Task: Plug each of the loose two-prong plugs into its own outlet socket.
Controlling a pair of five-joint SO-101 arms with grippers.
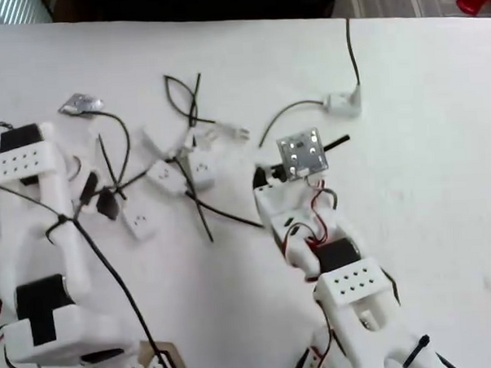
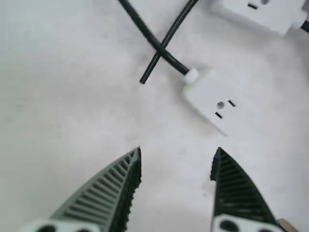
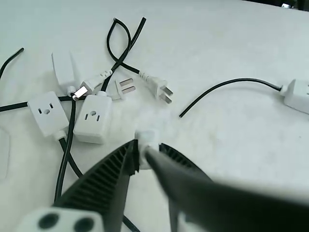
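Left gripper [image 2: 177, 151]: was pictured released, its two ribbed fingers [image 2: 120, 188] spread wide over bare tabletop with nothing held between them.
Nearest outlet socket [image 2: 219, 104]: was seen lying face up just beyond the left gripper's fingertips, not touched by them, with a black cable [image 2: 159, 46] entering one end.
Right gripper [image 3: 142, 146]: was pictured clenched on a small white plug [image 3: 146, 135], which was pinched by its body at the very fingertips. Its prongs could not be made out.
Second outlet socket [image 3: 46, 112]: was shown face up beyond the right gripper, among crossed black cords.
Third outlet socket [image 3: 93, 118]: was shown face up just beside the second, nearer the held plug.
Loose two-prong plug [image 3: 159, 89]: was left lying flat past those two sockets, its prongs pointing away from them and its black cord looping back behind it.
Other loose plug [image 3: 123, 87]: was seen close beside it, unplugged, its prongs bare.
Far outlet socket [image 1: 342, 105]: was set well apart from the cluster, with its cord curving back toward it.
Table [image 1: 442, 208]: was seen in the high view, white, with the sockets and plugs gathered between the two arms.
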